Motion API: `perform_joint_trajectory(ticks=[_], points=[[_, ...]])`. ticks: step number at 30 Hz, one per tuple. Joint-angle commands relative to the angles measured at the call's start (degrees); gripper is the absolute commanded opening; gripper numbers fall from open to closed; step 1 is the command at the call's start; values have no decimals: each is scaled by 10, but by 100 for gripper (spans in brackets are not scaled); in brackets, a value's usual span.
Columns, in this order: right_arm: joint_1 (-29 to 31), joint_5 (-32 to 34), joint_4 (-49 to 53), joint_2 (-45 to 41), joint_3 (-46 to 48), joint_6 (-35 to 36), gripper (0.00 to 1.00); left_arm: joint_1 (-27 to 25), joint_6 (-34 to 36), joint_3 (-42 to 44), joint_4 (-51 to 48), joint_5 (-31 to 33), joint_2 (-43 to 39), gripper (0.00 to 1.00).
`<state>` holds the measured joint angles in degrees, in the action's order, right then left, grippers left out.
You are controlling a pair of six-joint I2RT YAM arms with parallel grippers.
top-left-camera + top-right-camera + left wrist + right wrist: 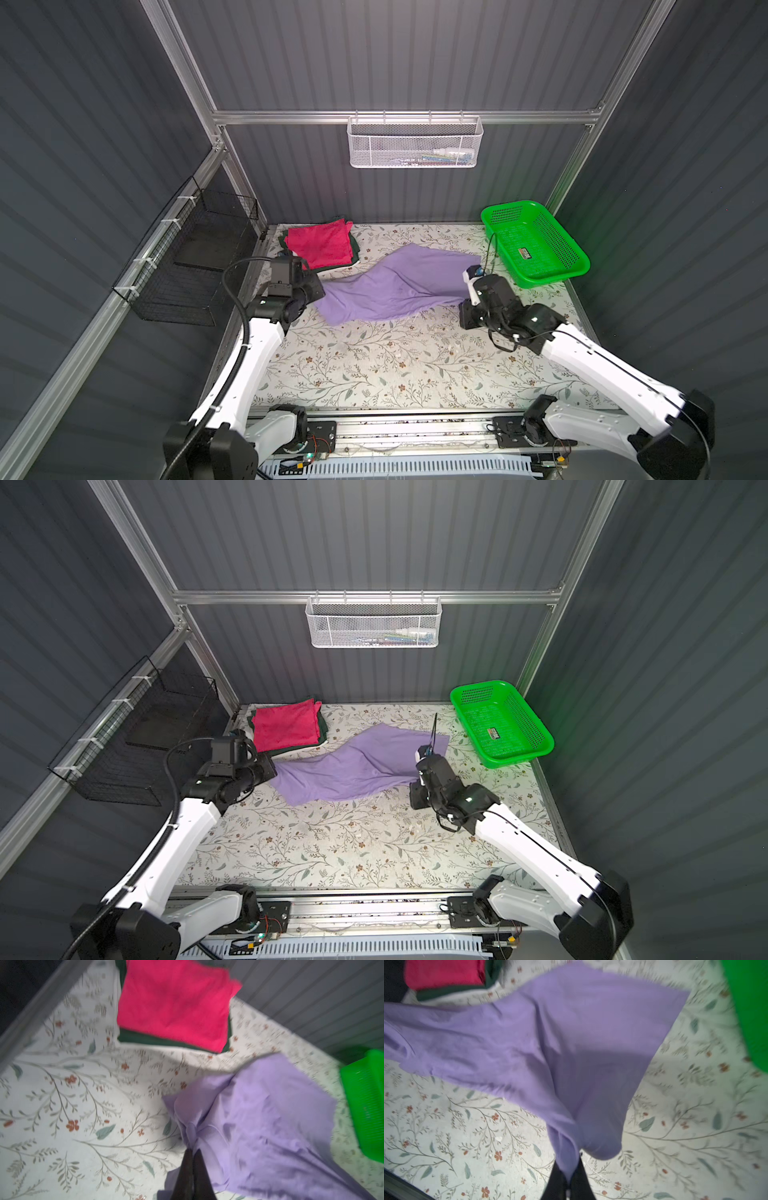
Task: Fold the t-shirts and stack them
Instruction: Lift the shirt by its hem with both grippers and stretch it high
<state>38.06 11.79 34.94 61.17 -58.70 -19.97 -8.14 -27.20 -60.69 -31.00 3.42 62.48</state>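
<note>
Left hand (192, 1152) and right hand (571, 1169) each pinch an edge of the limp, light lavender-purple cloth t-shirt (390, 286); corners likely offer the best hold.

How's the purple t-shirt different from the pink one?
The purple t-shirt is unfolded and rumpled; the pink t-shirt is folded square. The left claw and right claw each pinch the purple one; nothing holds the pink. Pink sits on a dark green shirt; purple drapes over the tablecloth. Both are cloth.
</note>
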Motion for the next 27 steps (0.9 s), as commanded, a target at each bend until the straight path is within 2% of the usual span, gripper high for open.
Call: perform_joint_trajectory(ticks=[1, 6, 11, 14, 17, 20, 23, 25, 27], points=[[1, 117, 105, -18, -95, 91, 0, 4, 13, -84, -34, 17, -34, 0], [2, 171, 135, -13, -247, 160, 0, 4, 17, -235, -35, 22, -36, 0], [2, 179, 121, 6, -373, 215, 0, 4, 29, -378, -25, 46, -24, 0], [2, 180, 102, 19, -418, 236, 0, 4, 45, -434, -41, 56, 7, 0], [1, 177, 113, 58, -465, 240, 0, 4, 57, -434, -42, 68, 40, 0], [-10, 176, 108, 93, -471, 251, 0, 4, 56, -391, -25, 50, 70, 0], [-68, 95, 85, 120, -443, 228, 0, 4, 48, -340, 29, 37, 102, 0], [-116, 14, 59, 135, -415, 202, 0, 4, 46, -338, 47, 26, 143, 0], [-146, -18, 18, 155, -390, 202, 0, 4, 43, -357, 62, 6, 194, 0]])
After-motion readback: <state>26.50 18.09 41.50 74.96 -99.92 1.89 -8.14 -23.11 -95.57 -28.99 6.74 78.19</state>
